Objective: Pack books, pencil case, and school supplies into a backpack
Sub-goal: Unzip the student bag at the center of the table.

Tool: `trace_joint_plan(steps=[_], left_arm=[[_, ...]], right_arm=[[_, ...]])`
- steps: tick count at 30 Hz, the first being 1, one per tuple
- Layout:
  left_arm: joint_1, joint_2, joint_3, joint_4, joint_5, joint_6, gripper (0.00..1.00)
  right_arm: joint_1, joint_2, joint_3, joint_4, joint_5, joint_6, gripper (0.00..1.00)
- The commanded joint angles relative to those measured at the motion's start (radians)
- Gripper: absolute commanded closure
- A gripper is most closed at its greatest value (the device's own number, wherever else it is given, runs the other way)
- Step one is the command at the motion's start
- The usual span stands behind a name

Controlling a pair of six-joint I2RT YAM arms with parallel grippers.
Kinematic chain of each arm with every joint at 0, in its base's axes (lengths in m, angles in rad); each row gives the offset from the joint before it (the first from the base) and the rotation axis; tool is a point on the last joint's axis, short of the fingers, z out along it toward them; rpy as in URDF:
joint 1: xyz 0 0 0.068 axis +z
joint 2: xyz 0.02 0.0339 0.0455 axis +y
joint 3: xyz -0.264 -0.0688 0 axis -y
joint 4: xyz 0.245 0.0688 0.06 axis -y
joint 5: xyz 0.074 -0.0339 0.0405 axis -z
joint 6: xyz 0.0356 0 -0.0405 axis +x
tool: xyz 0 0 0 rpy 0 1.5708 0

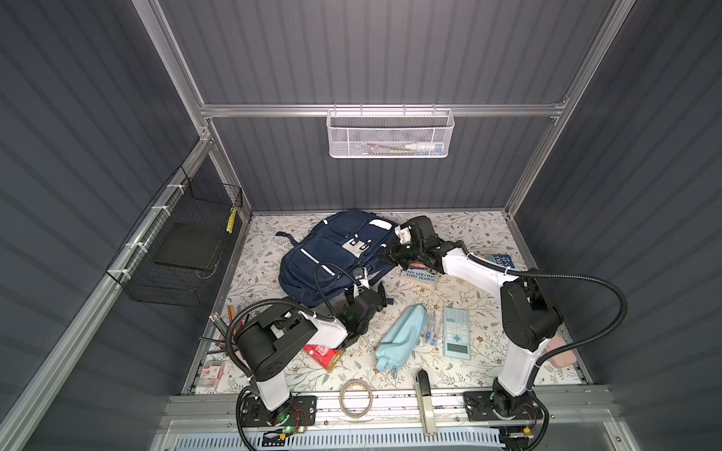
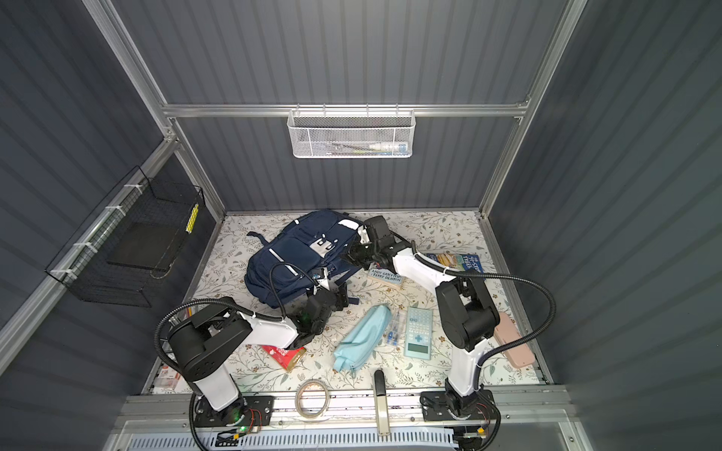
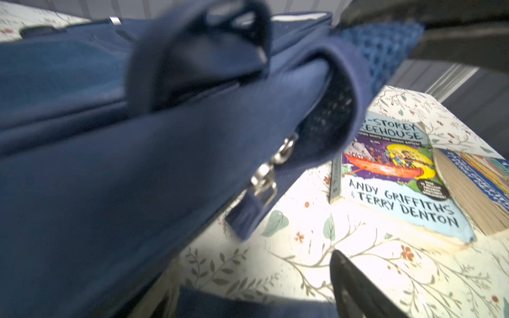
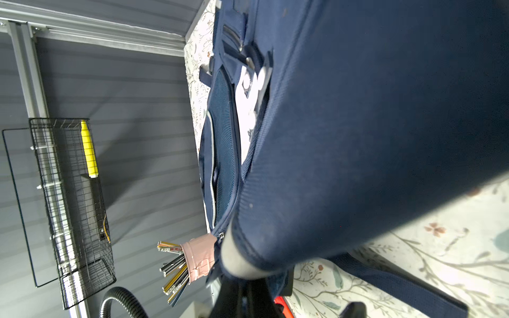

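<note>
The backpack (image 1: 324,257) lies front-up at the far middle of the floral tabletop (image 1: 480,230). The right end effector (image 1: 385,255) is at its right-hand edge; its jaws are together, pinching navy fabric, which fills most of the right wrist view. The left end effector (image 1: 367,295) sits at the bag's near edge with its jaws apart and nothing between them. In the left wrist view one dark finger (image 3: 355,286) shows over the tabletop beside a zip pull (image 3: 264,179).

The Treehouse book (image 3: 399,192) lies flat just right of the bag, partly under the right arm. The other blue book (image 1: 498,261) lies to its right, also partly under the right arm.

The pencil case (image 1: 398,336) lies near the front middle. The clear packet (image 1: 429,330) and the calculator (image 1: 456,332) lie side by side to its right. The red pack (image 1: 324,355) lies partly under the left arm. None of these is in the bag.
</note>
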Motion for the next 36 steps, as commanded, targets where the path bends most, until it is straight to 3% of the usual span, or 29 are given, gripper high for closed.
trace_joint_plan(steps=[1, 4, 7, 8, 13, 14, 23, 31, 36], left_arm=[[0.001, -0.024, 0.041, 0.033, -0.036, 0.050, 0.16], [0.003, -0.025, 0.123, -0.192, -0.123, -0.030, 0.16], [0.014, -0.014, 0.130, -0.250, -0.151, -0.064, 0.24], [0.021, -0.015, 0.124, -0.243, -0.129, -0.073, 0.31], [0.041, -0.029, 0.119, -0.284, -0.090, -0.110, 0.95], [0.043, -0.043, 0.108, -0.296, -0.088, -0.120, 1.00], [0.045, -0.229, -0.020, -0.482, -0.030, -0.226, 1.00], [0.055, -0.337, -0.040, -0.584, -0.011, -0.220, 1.00], [0.116, -0.434, -0.080, -0.642, 0.055, -0.210, 1.00]], right_arm=[[0.008, -0.040, -0.023, 0.044, -0.049, -0.008, 1.00], [0.009, -0.041, -0.037, 0.044, -0.059, -0.011, 1.00], [0.009, -0.047, -0.051, 0.056, -0.065, -0.008, 1.00], [0.010, -0.050, -0.054, 0.056, -0.065, -0.007, 1.00], [0.008, -0.050, -0.061, 0.070, -0.069, -0.003, 1.00], [0.006, -0.049, -0.061, 0.074, -0.070, -0.001, 1.00], [-0.025, -0.037, -0.013, 0.068, -0.051, -0.002, 1.00], [-0.040, -0.015, 0.017, 0.052, -0.050, -0.017, 1.00], [-0.095, -0.002, 0.045, -0.012, -0.064, -0.080, 1.00]])
